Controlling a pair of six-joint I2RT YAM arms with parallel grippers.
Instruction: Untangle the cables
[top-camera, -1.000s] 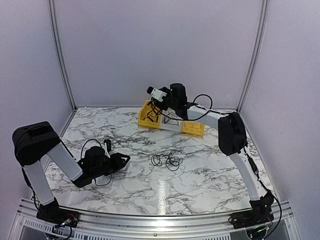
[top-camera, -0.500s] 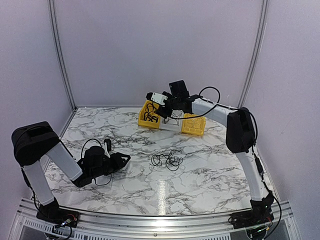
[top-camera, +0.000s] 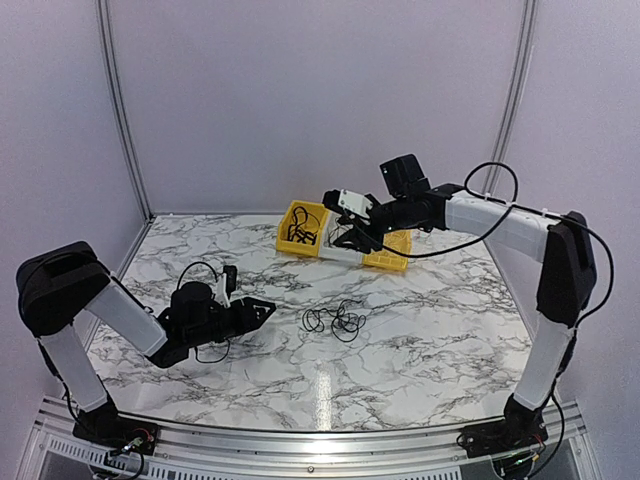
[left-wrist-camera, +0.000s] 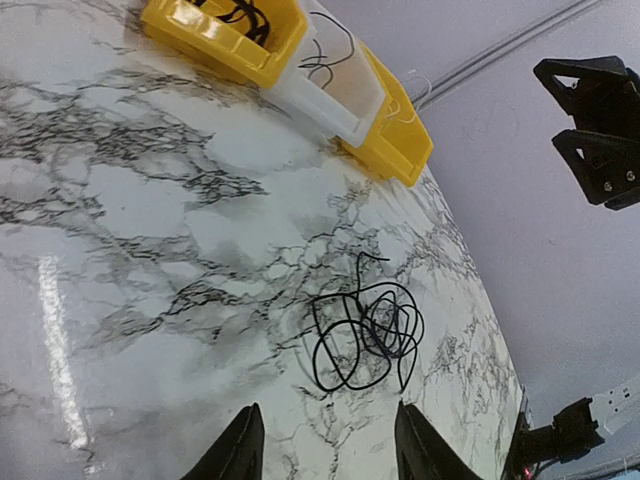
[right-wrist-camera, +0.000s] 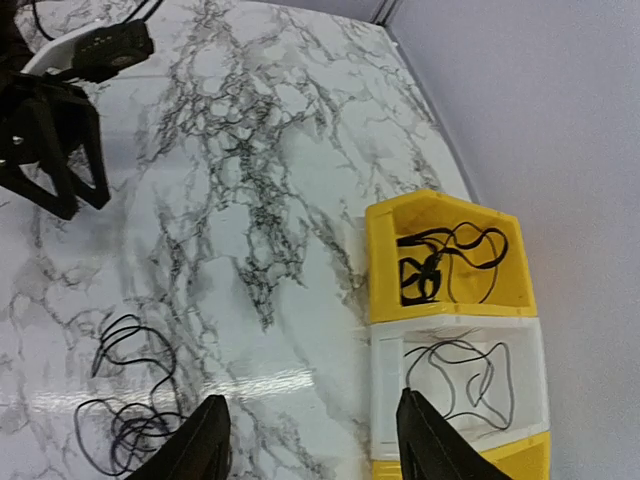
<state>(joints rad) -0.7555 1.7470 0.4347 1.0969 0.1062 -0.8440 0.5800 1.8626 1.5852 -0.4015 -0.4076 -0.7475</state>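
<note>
A loose knot of thin black cables (top-camera: 336, 321) lies on the marble table, also in the left wrist view (left-wrist-camera: 365, 333) and the right wrist view (right-wrist-camera: 125, 415). My left gripper (top-camera: 262, 310) is open and empty, low over the table to the left of the knot (left-wrist-camera: 325, 455). My right gripper (top-camera: 352, 237) is open and empty, raised above the bins (right-wrist-camera: 312, 440). A black cable (right-wrist-camera: 440, 262) lies in the left yellow bin (right-wrist-camera: 385, 265). A thin dark cable (right-wrist-camera: 470, 380) lies in the white bin (right-wrist-camera: 385, 400).
Three bins stand in a row at the back of the table: yellow (top-camera: 290, 232), white (top-camera: 340, 252), yellow (top-camera: 388, 258). White walls with metal posts close in the table. A metal rail runs along the near edge.
My right arm has swung right, its gripper empty. My left gripper has moved a little right toward the knot.
</note>
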